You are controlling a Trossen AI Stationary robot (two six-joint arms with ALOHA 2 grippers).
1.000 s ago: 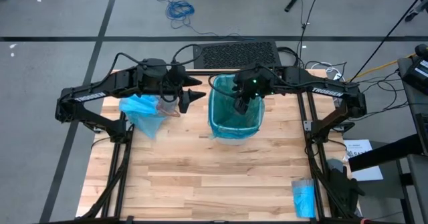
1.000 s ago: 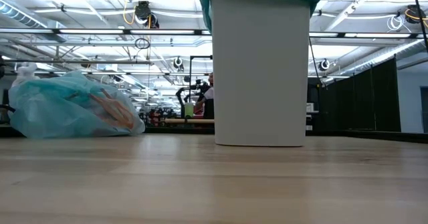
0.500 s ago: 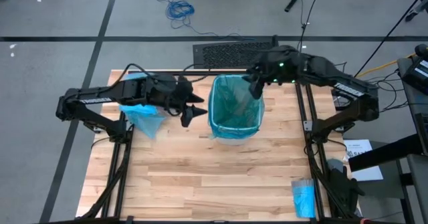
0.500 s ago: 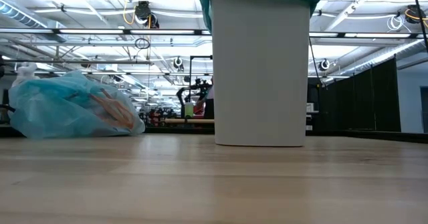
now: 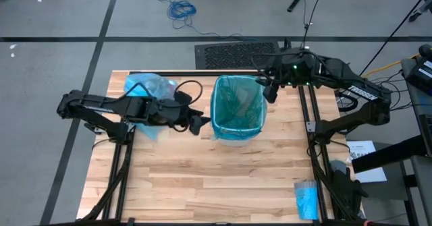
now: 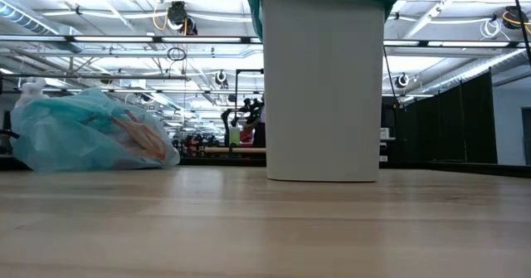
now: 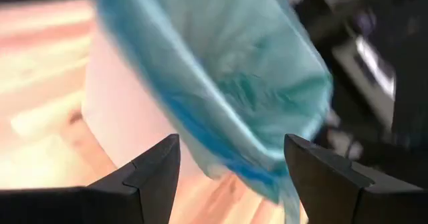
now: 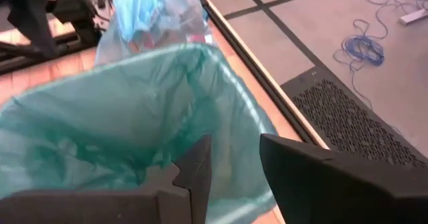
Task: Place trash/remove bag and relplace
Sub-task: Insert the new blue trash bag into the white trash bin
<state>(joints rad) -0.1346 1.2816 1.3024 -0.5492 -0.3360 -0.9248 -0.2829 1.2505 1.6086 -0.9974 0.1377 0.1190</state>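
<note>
Jaws spread wide and empty, the left gripper [image 5: 201, 123] hovers just beside the white bin [image 6: 323, 87], which wears a teal-green liner [image 5: 236, 104]. At the bin's far rim the right gripper [image 5: 268, 91] shows a narrow gap between its fingers [image 8: 194, 167], gripping nothing. Well left on the wooden table [image 5: 202, 179] lies the filled sky-blue bag [image 6: 87, 135].

A white plastic bin [image 6: 323, 87] with a teal-green liner [image 5: 236, 104] stands mid-table; a bright-blue roll [image 5: 306, 200] lies near right.
</note>
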